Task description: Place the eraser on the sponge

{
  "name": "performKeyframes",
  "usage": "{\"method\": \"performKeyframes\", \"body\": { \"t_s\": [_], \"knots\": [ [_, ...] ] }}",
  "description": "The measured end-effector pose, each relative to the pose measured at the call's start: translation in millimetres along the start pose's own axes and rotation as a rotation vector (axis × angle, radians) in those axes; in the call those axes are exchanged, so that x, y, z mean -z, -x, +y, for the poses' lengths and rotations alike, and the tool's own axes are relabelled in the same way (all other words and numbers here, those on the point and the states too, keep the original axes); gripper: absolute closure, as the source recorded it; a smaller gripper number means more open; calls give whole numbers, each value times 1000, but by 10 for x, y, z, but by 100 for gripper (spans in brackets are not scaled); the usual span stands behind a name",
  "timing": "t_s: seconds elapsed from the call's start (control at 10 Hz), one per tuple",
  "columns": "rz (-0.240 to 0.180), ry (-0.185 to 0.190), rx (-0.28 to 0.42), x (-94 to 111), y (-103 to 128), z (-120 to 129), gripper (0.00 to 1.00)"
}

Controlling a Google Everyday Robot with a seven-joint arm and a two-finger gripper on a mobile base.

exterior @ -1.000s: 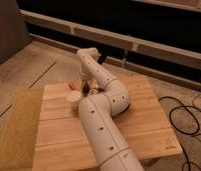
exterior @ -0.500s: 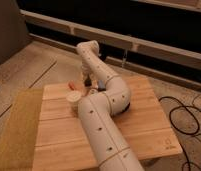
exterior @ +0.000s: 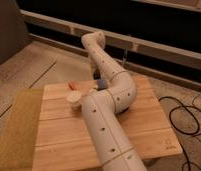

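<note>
The arm [exterior: 101,127] reaches from the near edge across the wooden surface [exterior: 144,125], folds at its elbow and doubles back. That leaves the pincer [exterior: 97,85] raised over the far middle of the surface, mostly hidden behind the elbow, and I cannot tell whether it is wide, narrow or holding anything. What I take for the sponge [exterior: 101,81], a small blue patch, shows right beside it. Something else, a small reddish piece, lies apart to the left, just beyond a pale round thing [exterior: 74,98]. The eraser is most likely in the pincer, still off the sponge, and the next move calls for lowering it onto the sponge and letting go.
</note>
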Motion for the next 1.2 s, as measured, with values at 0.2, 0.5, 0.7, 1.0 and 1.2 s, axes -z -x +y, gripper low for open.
{"method": "performKeyframes", "body": {
  "t_s": [0.2,0.5,0.7,1.0,1.2],
  "knots": [
    [6,8,-37,-25,-33,-96,100],
    [76,22,-78,-308,-222,-71,100],
    [136,-7,-102,-442,-380,-88,100],
    [195,-70,-136,-536,-537,-170,79],
    [199,-82,-153,-535,-552,-200,57]
  ]
}}
